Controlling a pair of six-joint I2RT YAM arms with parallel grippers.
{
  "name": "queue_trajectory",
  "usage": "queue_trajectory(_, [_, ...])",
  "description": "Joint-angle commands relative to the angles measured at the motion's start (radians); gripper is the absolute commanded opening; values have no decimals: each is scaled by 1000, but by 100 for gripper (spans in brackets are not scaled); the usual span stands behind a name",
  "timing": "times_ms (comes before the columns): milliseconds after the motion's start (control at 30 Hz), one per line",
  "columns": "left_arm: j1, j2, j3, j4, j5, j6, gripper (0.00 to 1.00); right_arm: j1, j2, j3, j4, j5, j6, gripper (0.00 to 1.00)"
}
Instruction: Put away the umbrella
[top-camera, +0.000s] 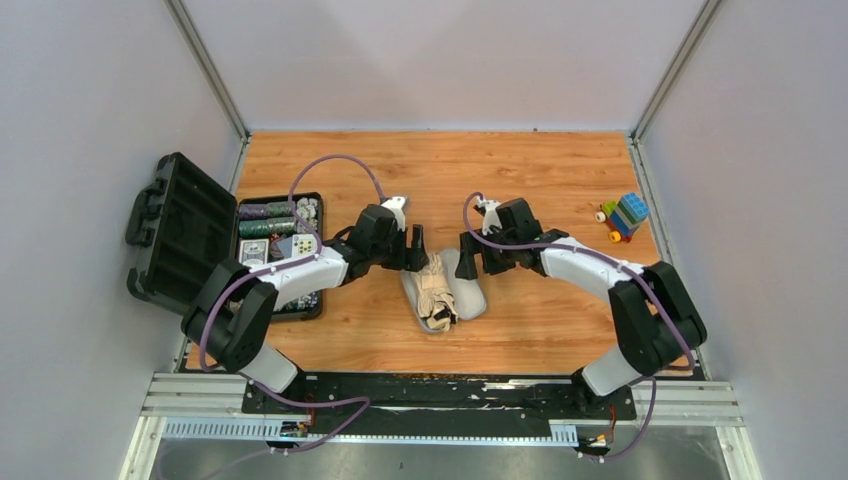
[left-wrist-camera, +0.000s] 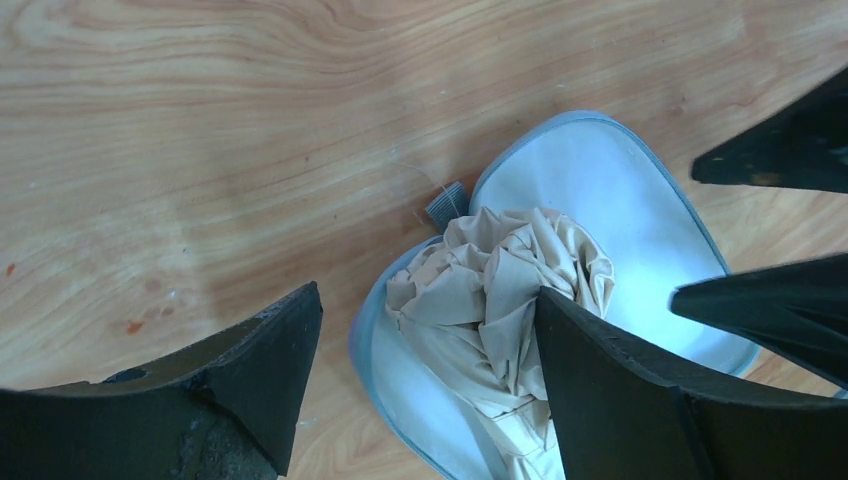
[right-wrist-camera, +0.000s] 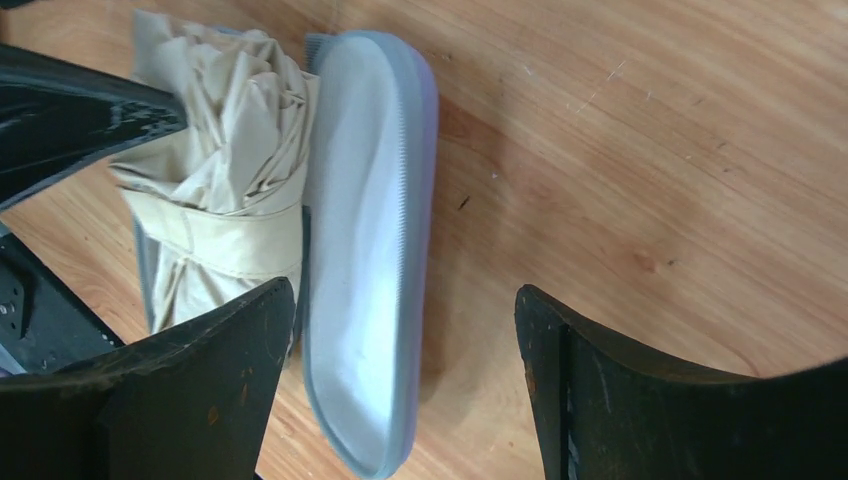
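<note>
Jaws on both arms are standing wide apart, gripping nothing. Your right gripper (right-wrist-camera: 405, 300) is hanging over the bare table (right-wrist-camera: 650, 150) and the empty half of the open case (right-wrist-camera: 365, 250). The umbrella (right-wrist-camera: 225, 150) is lying just outside its jaws, in the case's other half. Your left gripper (left-wrist-camera: 428, 300) is straddling the umbrella's bunched end, and you cannot tell whether one finger is touching the fabric. Only the right wrist view is showing the strap (right-wrist-camera: 230, 245) wrapping the folds. Both wrist views are showing the grey tab (left-wrist-camera: 445, 203) at the case's end. Overhead, the umbrella's long axis is running from between both grippers back toward the arm bases.
</note>
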Motion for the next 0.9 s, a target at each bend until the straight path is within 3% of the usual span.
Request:
queue_trajectory(0, [-4, 20, 34, 27, 67, 105, 85, -11, 85, 27, 83, -103, -52, 79])
queue_trajectory(167, [-3, 25, 50, 33, 124, 168, 80, -10, 100, 21, 103, -89, -49, 65])
queue_trajectory(333, [-6, 25, 52, 35, 197, 208, 74, -11, 91, 3, 125, -62, -39, 24])
queue_trajectory(433, [-7, 10, 53, 20, 214, 201, 59, -11, 87, -7, 130, -39, -23, 8])
queue_trajectory(567, [-27, -59, 37, -5, 202, 173, 46, -10, 39, -38, 147, 14, 9, 1])
queue_trajectory(867, [-54, -99, 36, -159, 152, 84, 41, -9, -55, -103, 206, 104, 63, 0])
